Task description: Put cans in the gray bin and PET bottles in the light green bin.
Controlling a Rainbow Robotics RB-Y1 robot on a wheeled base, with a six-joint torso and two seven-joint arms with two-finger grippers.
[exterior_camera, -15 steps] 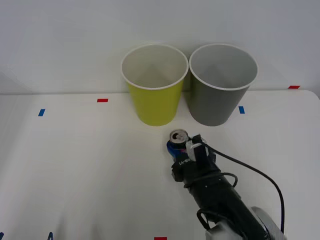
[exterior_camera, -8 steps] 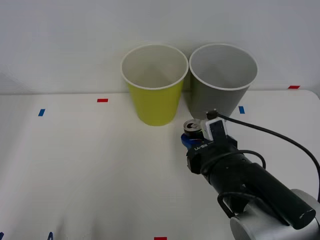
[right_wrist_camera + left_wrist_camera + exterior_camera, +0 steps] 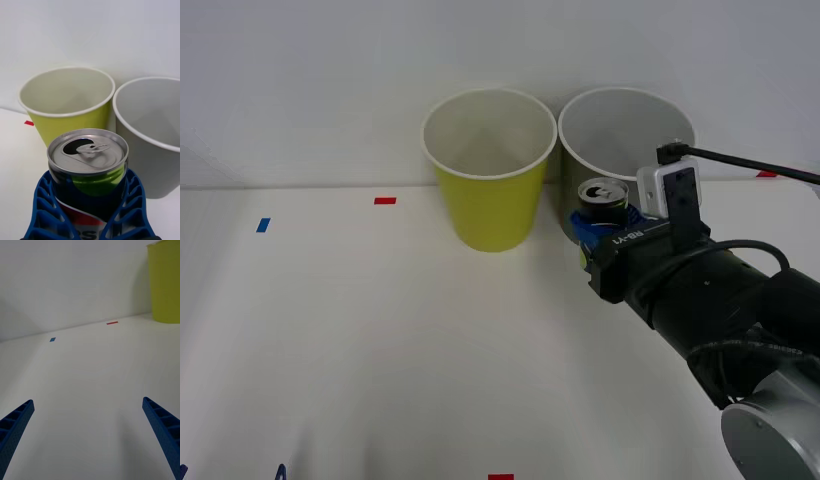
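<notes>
My right gripper (image 3: 600, 222) is shut on the can (image 3: 601, 198), a short dark can with a silver pull-tab top, held upright in the air just in front of the gray bin (image 3: 626, 135). In the right wrist view the can (image 3: 88, 157) sits between the blue fingers (image 3: 41, 210), with the gray bin (image 3: 152, 123) and the light green bin (image 3: 67, 101) side by side behind it. The light green bin (image 3: 488, 165) stands to the left of the gray one. My left gripper (image 3: 88, 435) is open low over the bare table, with the light green bin (image 3: 164, 281) far off.
Small red (image 3: 385, 200) and blue (image 3: 263, 225) tape marks lie on the white table (image 3: 380, 340). A black cable (image 3: 750, 165) runs from the right wrist across the gray bin's right side. A white wall rises behind the bins.
My right gripper has lifted the can off the table and carried it up and right, from in front of the bins' gap to the gray bin's front rim.
</notes>
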